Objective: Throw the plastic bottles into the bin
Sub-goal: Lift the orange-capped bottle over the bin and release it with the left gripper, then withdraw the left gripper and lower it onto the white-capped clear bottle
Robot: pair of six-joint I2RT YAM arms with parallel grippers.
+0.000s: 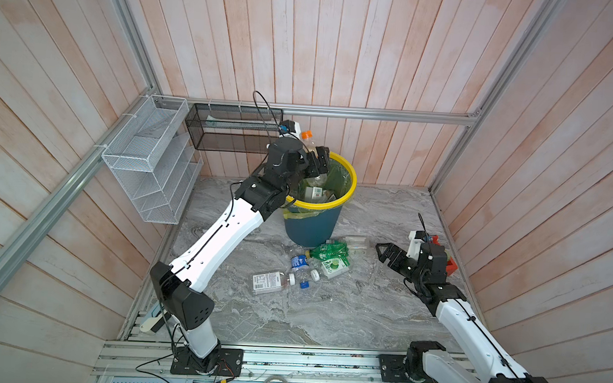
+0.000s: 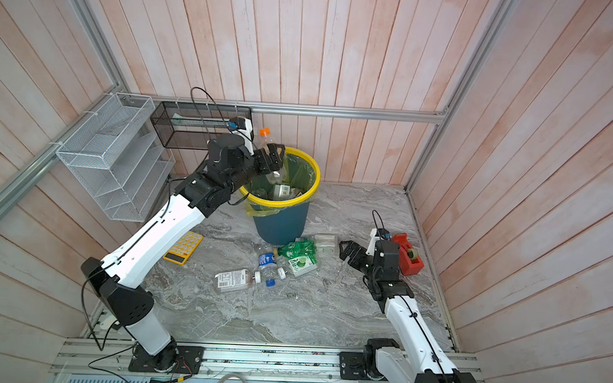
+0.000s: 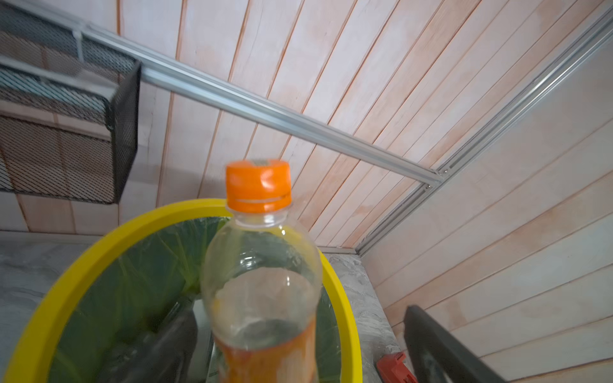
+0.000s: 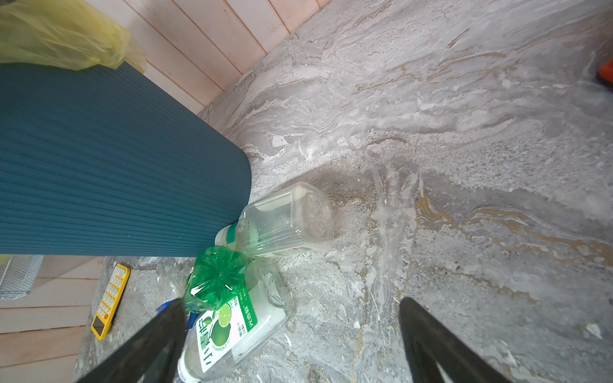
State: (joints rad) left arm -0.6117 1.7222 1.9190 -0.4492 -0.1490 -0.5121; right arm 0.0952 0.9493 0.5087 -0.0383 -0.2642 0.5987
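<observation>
Plastic bottles (image 1: 326, 254) lie heaped on the marble table (image 1: 326, 321), just in front of the bin (image 1: 310, 225). Nearest me is a clear one with a white barcode label (image 1: 269, 282), its print too small to read. Beside it is a blue-labelled bottle (image 1: 298, 264) with a blue cap. Next comes a flat-sided bottle (image 4: 232, 331) whose label shows a lime and green Chinese characters. A crumpled green bottle (image 4: 215, 278) lies against it, and a clear bottle (image 4: 285, 219) touches the bin's wall.

The right gripper (image 1: 379, 254) hangs just beside this heap, fingers spread, holding nothing. A yellow calculator (image 2: 184, 247) lies by the left arm, and a red tape dispenser (image 2: 408, 255) sits behind the right wrist.

Farther back, the left gripper (image 1: 320, 163) is over the bin's yellow rim with its fingers wide. An orange-capped bottle (image 3: 262, 282) stands upright between them, above the green liner. One finger is clear of it. The other is blurred, so I cannot tell whether it touches.

More bottles lie inside the bin. On the wall behind hangs a black mesh basket (image 1: 234, 127), and on the left wall a white wire rack (image 1: 150, 161).
</observation>
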